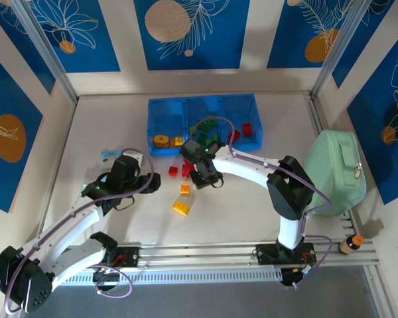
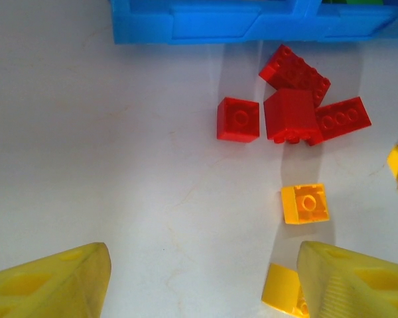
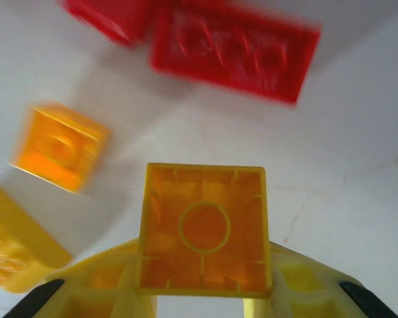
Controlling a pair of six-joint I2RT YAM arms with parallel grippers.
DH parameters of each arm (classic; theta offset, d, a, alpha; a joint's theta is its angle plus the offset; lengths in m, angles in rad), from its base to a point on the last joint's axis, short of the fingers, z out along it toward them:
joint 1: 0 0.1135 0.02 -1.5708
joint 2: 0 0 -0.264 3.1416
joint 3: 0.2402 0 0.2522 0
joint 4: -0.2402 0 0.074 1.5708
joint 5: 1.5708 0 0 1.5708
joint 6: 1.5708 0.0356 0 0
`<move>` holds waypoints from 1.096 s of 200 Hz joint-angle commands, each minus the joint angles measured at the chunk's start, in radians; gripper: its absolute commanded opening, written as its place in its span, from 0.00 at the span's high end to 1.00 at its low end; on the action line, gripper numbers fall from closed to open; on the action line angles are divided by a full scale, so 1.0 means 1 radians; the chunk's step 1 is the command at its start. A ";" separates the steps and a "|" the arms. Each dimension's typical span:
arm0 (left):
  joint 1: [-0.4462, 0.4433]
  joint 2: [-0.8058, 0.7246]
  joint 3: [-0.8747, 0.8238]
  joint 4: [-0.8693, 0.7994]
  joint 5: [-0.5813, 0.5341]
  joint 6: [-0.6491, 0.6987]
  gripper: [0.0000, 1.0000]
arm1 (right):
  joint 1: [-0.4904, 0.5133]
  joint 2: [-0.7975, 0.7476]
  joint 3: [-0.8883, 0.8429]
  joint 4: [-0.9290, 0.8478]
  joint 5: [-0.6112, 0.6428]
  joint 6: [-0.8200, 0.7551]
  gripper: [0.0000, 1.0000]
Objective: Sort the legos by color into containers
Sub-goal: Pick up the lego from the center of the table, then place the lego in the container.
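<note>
Right gripper (image 3: 204,285) pinches a yellow brick (image 3: 203,228), hollow side showing, near loose red bricks (image 3: 235,46). Left gripper (image 2: 202,285) hangs wide open. Best lifted level and released low inside the blue tray's left compartment (image 1: 166,122), beside the yellow disc (image 1: 161,140).

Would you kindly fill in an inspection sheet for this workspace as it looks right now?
Surface: pale table, no spills seen.
Job's things: blue tray holds a yellow disc in its left compartment, green bricks in the middle one and sorted red bricks in the right one. Loose red bricks and a loose yellow brick lie in front of it.
Clutter: mint-green case and orange-capped bottle at the right; small white-and-blue item by the left arm.
Tools: left tool open, nothing between its fingers; right tool shut on an upturned yellow brick.
Cables: purple cables run along both arms.
Surroundings: blue leaf-print panels, metal frame posts.
</note>
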 commanded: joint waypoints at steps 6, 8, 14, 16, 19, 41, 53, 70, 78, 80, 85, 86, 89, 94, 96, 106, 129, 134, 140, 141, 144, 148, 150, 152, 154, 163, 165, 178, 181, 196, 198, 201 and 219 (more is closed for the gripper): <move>-0.038 -0.062 -0.030 -0.046 -0.006 -0.054 0.26 | -0.010 0.076 0.207 -0.054 0.014 -0.038 0.74; -0.040 -0.068 -0.033 -0.049 -0.007 -0.058 0.26 | -0.012 0.086 0.224 -0.057 0.014 -0.042 0.74; -0.047 -0.087 -0.037 -0.057 -0.013 -0.067 0.26 | -0.017 0.115 0.272 -0.064 0.011 -0.050 0.74; -0.050 -0.093 -0.039 -0.060 -0.015 -0.070 0.26 | -0.019 0.124 0.287 -0.068 0.009 -0.053 0.74; -0.052 -0.101 -0.040 -0.065 -0.019 -0.074 0.26 | -0.022 0.139 0.315 -0.074 0.008 -0.056 0.74; -0.065 -0.171 -0.051 -0.108 -0.037 -0.095 0.27 | -0.044 0.253 0.501 -0.116 -0.007 -0.082 0.74; -0.068 -0.205 -0.048 -0.140 -0.044 -0.101 0.27 | -0.055 0.316 0.614 -0.147 -0.008 -0.094 0.74; -0.069 -0.240 -0.038 -0.184 -0.052 -0.099 0.27 | -0.068 0.408 0.776 -0.190 0.000 -0.103 0.74; -0.068 -0.251 -0.031 -0.202 -0.054 -0.097 0.27 | -0.076 0.451 0.843 -0.204 0.001 -0.105 0.74; -0.068 -0.253 -0.031 -0.205 -0.054 -0.096 0.27 | -0.079 0.461 0.860 -0.208 0.001 -0.105 0.74; -0.069 -0.257 -0.028 -0.213 -0.053 -0.095 0.27 | -0.084 0.487 0.902 -0.215 -0.005 -0.104 0.74; -0.069 -0.258 -0.027 -0.215 -0.053 -0.094 0.27 | -0.086 0.492 0.911 -0.217 -0.005 -0.104 0.74; -0.069 -0.260 -0.025 -0.219 -0.052 -0.095 0.27 | -0.089 0.508 0.937 -0.221 -0.008 -0.103 0.73; -0.070 -0.262 -0.024 -0.225 -0.050 -0.093 0.27 | -0.095 0.533 0.980 -0.226 -0.015 -0.101 0.73; -0.069 -0.263 -0.023 -0.227 -0.050 -0.092 0.27 | -0.098 0.543 0.998 -0.229 -0.018 -0.101 0.73; -0.072 -0.263 -0.021 -0.235 -0.049 -0.094 0.27 | -0.106 0.591 1.081 -0.240 -0.024 -0.099 0.73; -0.079 -0.269 -0.013 -0.246 -0.047 -0.099 0.27 | -0.118 0.668 1.210 -0.255 -0.041 -0.105 0.32; -0.081 -0.271 -0.014 -0.247 -0.048 -0.099 0.27 | -0.118 0.672 1.222 -0.261 -0.037 -0.104 0.20; -0.086 -0.274 -0.014 -0.246 -0.048 -0.101 0.27 | -0.117 0.668 1.229 -0.269 -0.017 -0.098 0.15; -0.086 -0.274 -0.014 -0.246 -0.048 -0.100 0.27 | -0.117 0.667 1.229 -0.269 -0.015 -0.098 0.14; -0.089 -0.275 -0.014 -0.245 -0.049 -0.099 0.27 | -0.114 0.662 1.222 -0.269 -0.008 -0.097 0.13; -0.093 -0.275 -0.013 -0.242 -0.048 -0.098 0.27 | -0.112 0.650 1.211 -0.266 -0.003 -0.101 0.12; -0.095 -0.275 -0.014 -0.240 -0.048 -0.097 0.27 | -0.112 0.643 1.205 -0.262 -0.003 -0.103 0.12; -0.097 -0.274 -0.016 -0.239 -0.048 -0.096 0.27 | -0.111 0.636 1.196 -0.259 -0.003 -0.104 0.12; -0.099 -0.273 -0.016 -0.237 -0.047 -0.094 0.27 | -0.110 0.627 1.185 -0.256 -0.004 -0.105 0.12; -0.111 -0.263 -0.019 -0.229 -0.046 -0.090 0.27 | -0.109 0.586 1.135 -0.237 -0.009 -0.104 0.12; -0.114 -0.259 -0.019 -0.226 -0.044 -0.090 0.27 | -0.109 0.575 1.121 -0.234 -0.010 -0.102 0.12; -0.136 -0.224 -0.019 -0.202 -0.028 -0.083 0.27 | -0.110 0.498 1.023 -0.200 -0.013 -0.095 0.12; -0.143 -0.214 -0.019 -0.196 -0.025 -0.081 0.27 | -0.110 0.477 0.996 -0.191 -0.012 -0.094 0.12; -0.190 -0.158 -0.012 -0.161 -0.021 -0.075 0.27 | -0.113 0.365 0.850 -0.129 -0.005 -0.084 0.13; -0.197 -0.150 -0.012 -0.155 -0.022 -0.074 0.27 | -0.113 0.349 0.832 -0.121 -0.006 -0.082 0.13; -0.208 -0.138 -0.010 -0.147 -0.024 -0.072 0.27 | -0.115 0.326 0.807 -0.107 -0.007 -0.079 0.12; -0.274 -0.059 0.002 -0.097 -0.030 -0.061 0.25 | -0.132 0.185 0.637 -0.039 -0.018 -0.058 0.12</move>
